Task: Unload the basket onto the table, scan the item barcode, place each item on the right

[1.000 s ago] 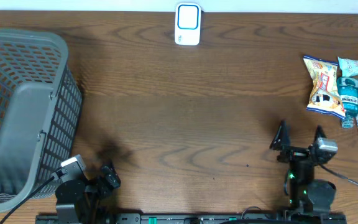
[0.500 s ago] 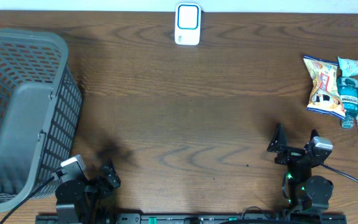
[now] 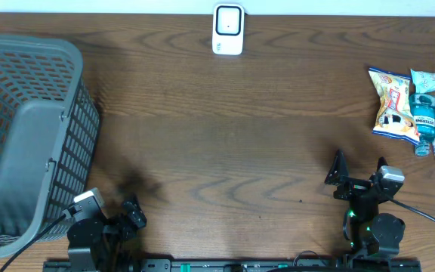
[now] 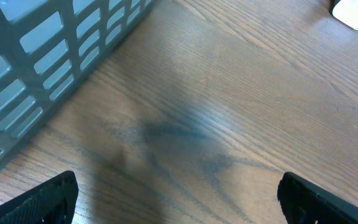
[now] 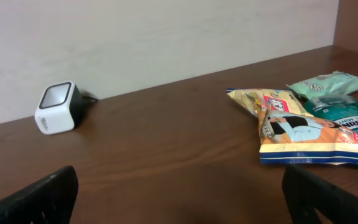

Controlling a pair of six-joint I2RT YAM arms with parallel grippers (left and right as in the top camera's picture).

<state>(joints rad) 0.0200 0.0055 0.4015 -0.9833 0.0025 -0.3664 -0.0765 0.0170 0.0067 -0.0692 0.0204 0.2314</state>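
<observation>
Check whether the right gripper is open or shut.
Open: on the right gripper, the fingers stand wide apart, only bare table between them.

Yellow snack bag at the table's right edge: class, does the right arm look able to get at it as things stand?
Probably yes. The right gripper stands open and empty, and only table wood lies between it and the yellow snack bag.
</observation>
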